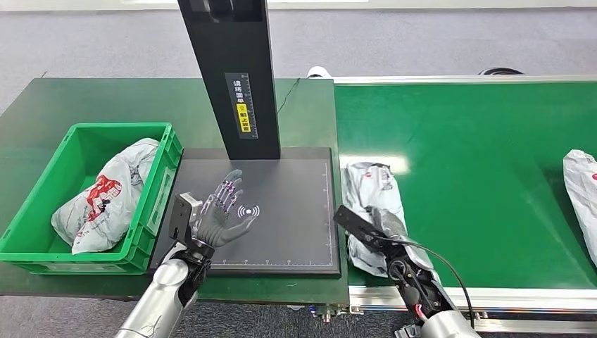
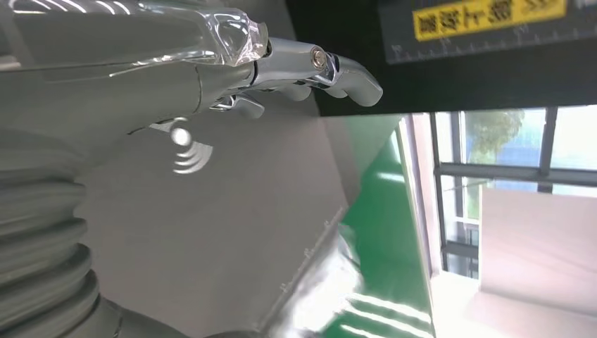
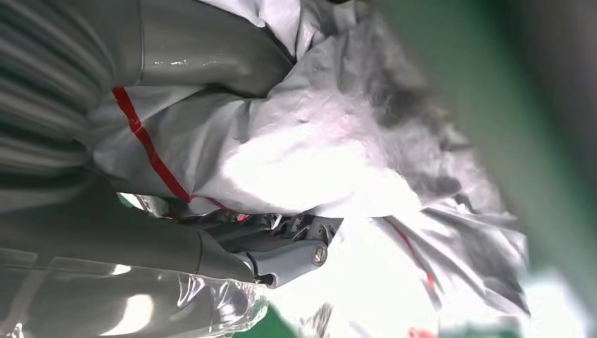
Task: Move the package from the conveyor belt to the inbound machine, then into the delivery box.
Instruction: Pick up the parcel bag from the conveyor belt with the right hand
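A grey plastic package (image 1: 374,193) with red marks lies on the green conveyor belt (image 1: 479,162), right beside the dark scanner plate (image 1: 281,211) of the inbound machine. My right hand (image 1: 384,229) is on the package's near end; in the right wrist view its thumb and fingers (image 3: 281,253) close around the crumpled grey wrap (image 3: 324,141). My left hand (image 1: 224,211) hovers over the plate with fingers (image 2: 338,67) spread and nothing in it. The green delivery box (image 1: 42,232) stands left of the plate and holds a grey and red package (image 1: 105,197).
The machine's black post (image 1: 236,77) rises from the back of the plate. Another grey package (image 1: 583,190) lies at the belt's right edge. A dark green table top (image 1: 42,105) carries the box and the machine.
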You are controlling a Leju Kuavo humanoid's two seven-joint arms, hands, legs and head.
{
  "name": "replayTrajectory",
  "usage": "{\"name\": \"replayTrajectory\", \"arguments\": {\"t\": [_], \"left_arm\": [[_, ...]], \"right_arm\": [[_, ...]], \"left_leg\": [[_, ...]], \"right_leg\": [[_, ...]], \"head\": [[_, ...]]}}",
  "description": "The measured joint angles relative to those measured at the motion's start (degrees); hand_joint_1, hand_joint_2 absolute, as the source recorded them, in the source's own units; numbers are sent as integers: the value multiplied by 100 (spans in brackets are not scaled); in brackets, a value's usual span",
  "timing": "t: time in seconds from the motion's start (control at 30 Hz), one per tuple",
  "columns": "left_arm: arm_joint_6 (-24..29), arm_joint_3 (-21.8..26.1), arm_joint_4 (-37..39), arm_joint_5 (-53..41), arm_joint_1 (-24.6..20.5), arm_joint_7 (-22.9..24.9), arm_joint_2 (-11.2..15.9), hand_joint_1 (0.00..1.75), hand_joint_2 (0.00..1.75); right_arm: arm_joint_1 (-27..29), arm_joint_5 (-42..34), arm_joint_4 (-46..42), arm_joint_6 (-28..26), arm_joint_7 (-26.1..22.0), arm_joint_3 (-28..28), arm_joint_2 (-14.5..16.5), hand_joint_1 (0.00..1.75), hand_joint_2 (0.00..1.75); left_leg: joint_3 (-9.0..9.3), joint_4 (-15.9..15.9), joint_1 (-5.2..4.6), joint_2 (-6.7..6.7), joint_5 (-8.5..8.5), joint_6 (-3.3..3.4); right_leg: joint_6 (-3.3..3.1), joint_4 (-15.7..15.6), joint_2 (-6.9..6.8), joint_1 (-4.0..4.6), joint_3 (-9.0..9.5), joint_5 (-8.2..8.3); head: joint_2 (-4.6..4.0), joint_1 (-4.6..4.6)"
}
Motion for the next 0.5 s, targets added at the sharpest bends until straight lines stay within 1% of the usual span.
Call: {"name": "replayTrajectory", "arguments": {"t": [0.07, 0.17, 0.3, 0.5], "left_arm": [[-11, 50, -110, 7, 108, -1, 28, 0, 175], [-16, 91, -186, 15, 146, -28, 44, 0, 175], [-12, 111, -211, 18, 140, -56, 46, 0, 175], [-26, 123, -210, 19, 120, -108, 46, 0, 175]], "right_arm": [[105, -356, -382, -423, -286, -249, -3, 175, 175], [221, -618, -941, -944, -762, -527, 17, 175, 175], [331, -797, -1461, -1253, -1067, -718, 58, 175, 175], [662, -1563, -2282, -1801, -2095, -942, 146, 175, 175]], "left_leg": [[-5, 0, 0, 0, 0, 0], [-6, 0, 0, 1, 0, 0], [-6, 0, 0, 1, 0, 0], [-7, 0, 0, 1, 0, 0]], "right_leg": [[0, 0, 1, 0, -7, 0], [0, 0, 1, 0, -10, 0], [-1, 0, 1, 0, -11, 0], [0, 0, 1, 0, -12, 0]], "head": [[0, -1], [0, -1], [0, -2], [0, -1]]}}
